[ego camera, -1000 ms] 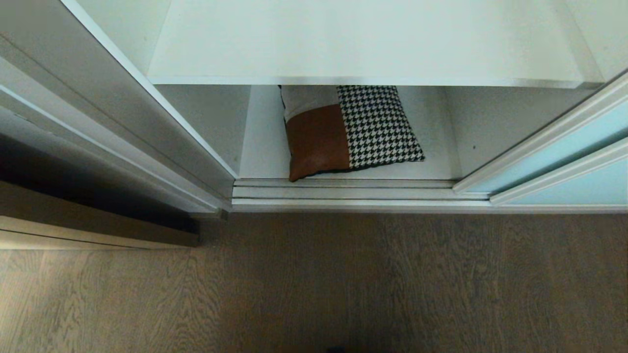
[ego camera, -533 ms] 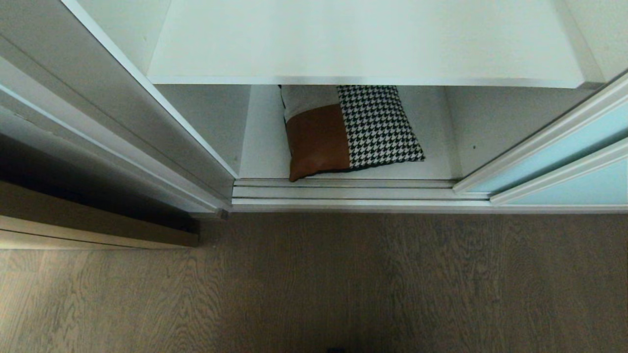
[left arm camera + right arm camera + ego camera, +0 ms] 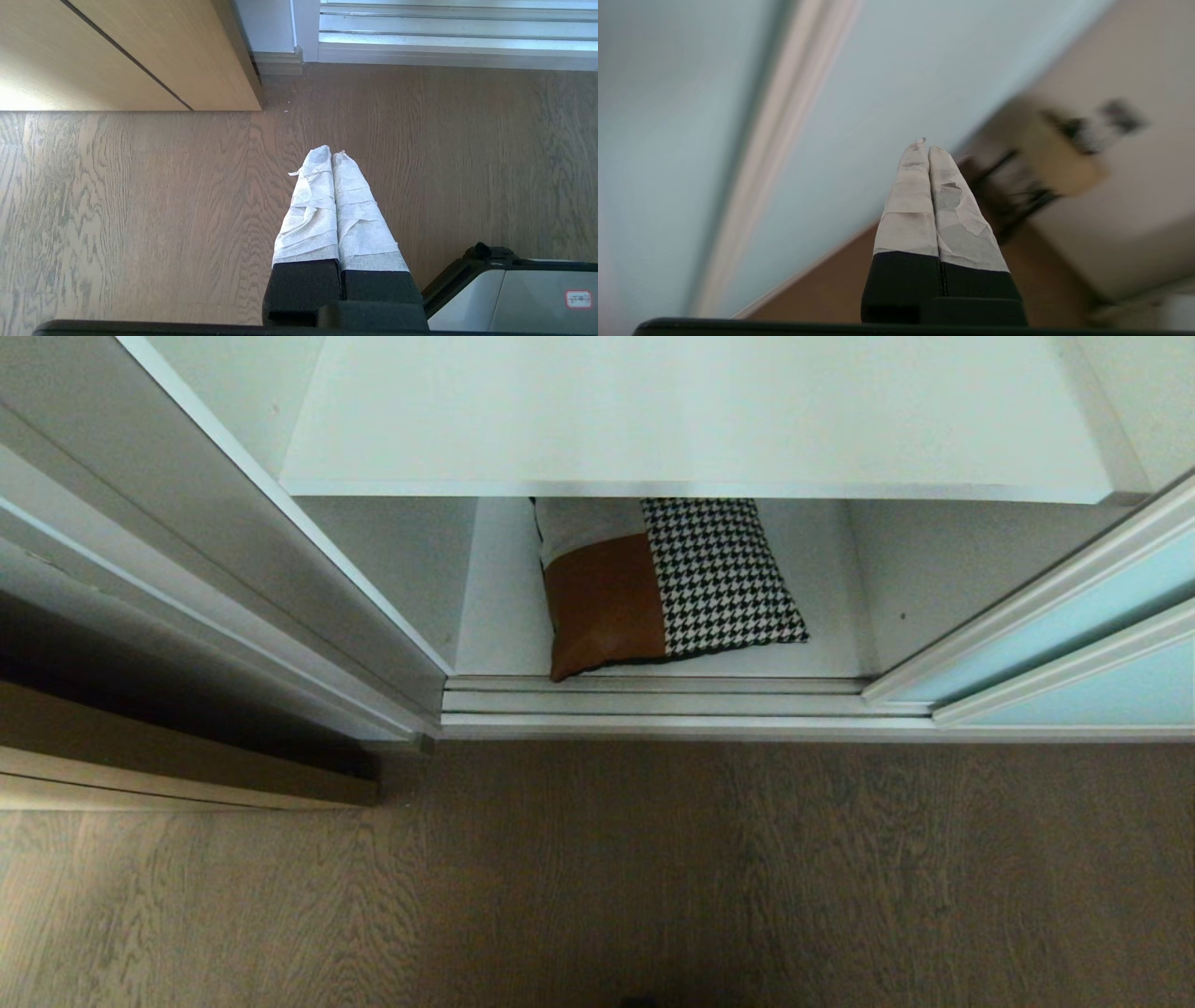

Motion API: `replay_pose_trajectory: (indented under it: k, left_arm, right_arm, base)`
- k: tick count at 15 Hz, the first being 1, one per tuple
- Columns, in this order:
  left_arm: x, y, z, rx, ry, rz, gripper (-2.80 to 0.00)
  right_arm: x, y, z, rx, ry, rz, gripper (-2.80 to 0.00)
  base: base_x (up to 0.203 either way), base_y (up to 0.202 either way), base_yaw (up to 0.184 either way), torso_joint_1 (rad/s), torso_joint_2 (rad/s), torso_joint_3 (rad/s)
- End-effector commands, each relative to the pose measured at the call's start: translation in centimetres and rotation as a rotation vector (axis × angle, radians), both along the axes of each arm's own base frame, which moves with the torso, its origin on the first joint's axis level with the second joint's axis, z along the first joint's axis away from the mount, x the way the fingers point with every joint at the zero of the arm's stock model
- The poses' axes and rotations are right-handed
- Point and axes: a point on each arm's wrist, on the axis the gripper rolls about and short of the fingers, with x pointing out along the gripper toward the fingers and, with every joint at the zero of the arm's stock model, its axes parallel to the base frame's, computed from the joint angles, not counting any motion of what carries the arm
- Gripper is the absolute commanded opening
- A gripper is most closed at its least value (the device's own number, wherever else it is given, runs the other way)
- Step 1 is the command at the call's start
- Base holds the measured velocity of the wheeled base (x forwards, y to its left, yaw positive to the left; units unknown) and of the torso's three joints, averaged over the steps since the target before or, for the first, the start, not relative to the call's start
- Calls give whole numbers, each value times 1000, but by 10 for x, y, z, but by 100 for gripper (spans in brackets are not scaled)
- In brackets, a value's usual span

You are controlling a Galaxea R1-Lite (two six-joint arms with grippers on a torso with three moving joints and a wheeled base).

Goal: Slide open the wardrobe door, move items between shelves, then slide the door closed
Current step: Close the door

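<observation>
The wardrobe stands open in the head view. Its pale aqua sliding door [image 3: 1074, 625] is pushed to the right. A cushion [image 3: 658, 588] of tan leather, houndstooth and grey lies on the bottom shelf [image 3: 499, 625], partly under the white shelf above [image 3: 691, 411]. Neither arm shows in the head view. My left gripper [image 3: 331, 154] is shut and empty, pointing down at the wooden floor. My right gripper [image 3: 924, 145] is shut and empty, with the aqua sliding door [image 3: 878, 84] close in front of it.
A tan wooden door [image 3: 140, 51] stands to the left of the wardrobe. The white bottom rail [image 3: 653, 705] runs along the wardrobe's front edge. Wooden floor [image 3: 653, 877] fills the foreground. A blurred dark chair [image 3: 1017, 186] and a pale table show in the right wrist view.
Nothing differs in the head view between the earlier frames and now; the cushion and the door keep their places.
</observation>
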Motion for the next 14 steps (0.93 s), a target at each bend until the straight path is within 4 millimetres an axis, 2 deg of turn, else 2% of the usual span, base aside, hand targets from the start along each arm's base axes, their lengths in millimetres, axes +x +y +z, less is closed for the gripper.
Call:
replay_pose_trajectory:
  k: [1, 2, 5, 7, 10, 14]
  left_arm:
    - [0, 0, 0, 0, 3, 0, -280]
    - [0, 0, 0, 0, 4, 0, -280]
    - [0, 0, 0, 0, 4, 0, -280]
    - [0, 0, 0, 0, 2, 0, -280]
    - [0, 0, 0, 0, 2, 0, -280]
    - [0, 0, 0, 0, 4, 0, -280]
  right_arm:
    - [8, -30, 3, 35, 7, -107, -280]
    - [10, -42, 4, 55, 0, -116, -280]
    - [16, -73, 9, 129, 26, 62, -280]
    - [13, -89, 9, 185, 38, 99, -280]
    - [16, -99, 16, 194, 80, 279, -280]
    - [21, -116, 28, 271, 48, 530, -280]
  base:
    - [0, 0, 0, 0, 0, 0]
    - [0, 0, 0, 0, 0, 0]
    - [0, 0, 0, 0, 0, 0]
    - [0, 0, 0, 0, 0, 0]
    - [0, 0, 0, 0, 0, 0]
    - [0, 0, 0, 0, 0, 0]
